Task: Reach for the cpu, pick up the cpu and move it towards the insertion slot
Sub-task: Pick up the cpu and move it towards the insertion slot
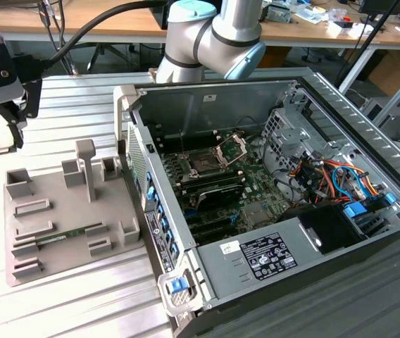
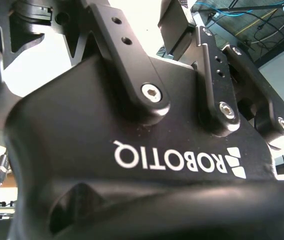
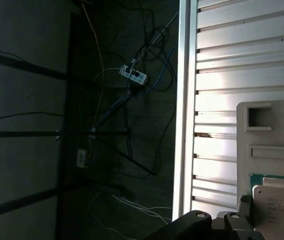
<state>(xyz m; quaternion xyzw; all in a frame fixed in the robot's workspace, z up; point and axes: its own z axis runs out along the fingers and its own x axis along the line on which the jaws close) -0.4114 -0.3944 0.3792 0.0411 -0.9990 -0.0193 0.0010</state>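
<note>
The cpu (image 3: pixel 278 207), a flat chip with a pale silvery top and a thin green rim, is held in the first wrist view between the dark fingers of my gripper. In the exterior view my black gripper (image 1: pixel 4 98) hangs at the far left, above and beyond the far left corner of the fixture plate (image 1: pixel 59 211). The insertion slot (image 1: pixel 204 164) sits on the motherboard inside the open computer case, its silver hinged frame (image 1: pixel 232 146) raised. The slot lies well toward the exterior view's right of the gripper.
A long green memory stick (image 1: pixel 65 236) lies on the fixture plate among raised grey posts (image 1: pixel 86 167). The case wall (image 1: pixel 147 211) stands between the plate and the motherboard. Cables and a drive cage (image 1: pixel 341 179) fill the case's right part. The ribbed metal table edge (image 3: pixel 184 115) drops to a floor with cables.
</note>
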